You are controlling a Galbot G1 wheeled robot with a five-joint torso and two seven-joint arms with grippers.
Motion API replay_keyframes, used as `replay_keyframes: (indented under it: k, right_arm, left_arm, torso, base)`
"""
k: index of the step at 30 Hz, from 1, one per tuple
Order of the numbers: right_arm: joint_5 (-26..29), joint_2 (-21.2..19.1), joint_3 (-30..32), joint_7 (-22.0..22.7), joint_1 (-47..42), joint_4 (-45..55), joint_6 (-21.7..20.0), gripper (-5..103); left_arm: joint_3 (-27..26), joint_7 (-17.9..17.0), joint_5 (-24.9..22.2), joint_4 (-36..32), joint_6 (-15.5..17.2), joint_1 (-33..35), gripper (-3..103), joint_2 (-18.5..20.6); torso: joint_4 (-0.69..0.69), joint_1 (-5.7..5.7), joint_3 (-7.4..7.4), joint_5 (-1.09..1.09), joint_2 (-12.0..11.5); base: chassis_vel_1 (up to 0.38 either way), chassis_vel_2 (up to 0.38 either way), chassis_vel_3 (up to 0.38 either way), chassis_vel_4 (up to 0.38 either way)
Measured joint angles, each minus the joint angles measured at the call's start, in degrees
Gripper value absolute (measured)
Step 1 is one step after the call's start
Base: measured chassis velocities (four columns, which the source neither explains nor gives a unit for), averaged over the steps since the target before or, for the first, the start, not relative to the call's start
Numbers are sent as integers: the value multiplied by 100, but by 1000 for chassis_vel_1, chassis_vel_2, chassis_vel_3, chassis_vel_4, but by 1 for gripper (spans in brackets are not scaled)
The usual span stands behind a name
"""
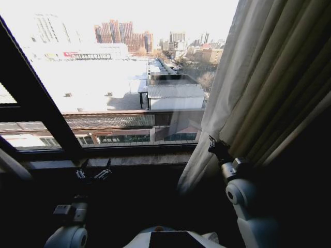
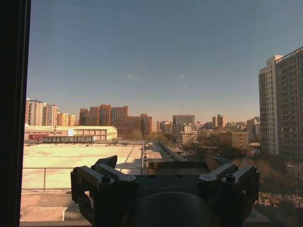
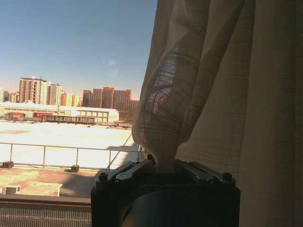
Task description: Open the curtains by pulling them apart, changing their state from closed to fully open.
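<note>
Right gripper [image 1: 213, 143] pinched tight on the inner edge of the curtain [image 1: 269, 77], a small bunch of thin off-white cloth squeezed between the fingers [image 3: 124, 173]. Pleated curtain bunched at the right side of the window, hanging down past the sill [image 1: 134, 161]. Bare glass across the middle and left, with a dark frame bar [image 1: 39, 93] slanting along the left side. Left gripper [image 1: 94, 174] low by the sill near the left side, fingers [image 2: 111, 175] spread apart, holding nothing, pointed out at the roofs and tall buildings [image 2: 113, 120].
</note>
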Motion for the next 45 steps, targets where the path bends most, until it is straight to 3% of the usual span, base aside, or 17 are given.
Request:
replay_keyframes:
  k: [22,45]
  right_arm:
    - [-5,117,-60,-98,300,-246,39,0]
    - [-14,125,-20,-152,423,-341,76,0]
  left_arm:
    - [-37,1,3,34,-1,32,100,16]
    - [-37,7,7,84,-16,16,100,40]
  torso:
    - [1,0,1,-2,0]
    - [2,1,1,-1,-1]
  base:
    - [-10,-9,14,10]
    - [-202,-186,194,189]
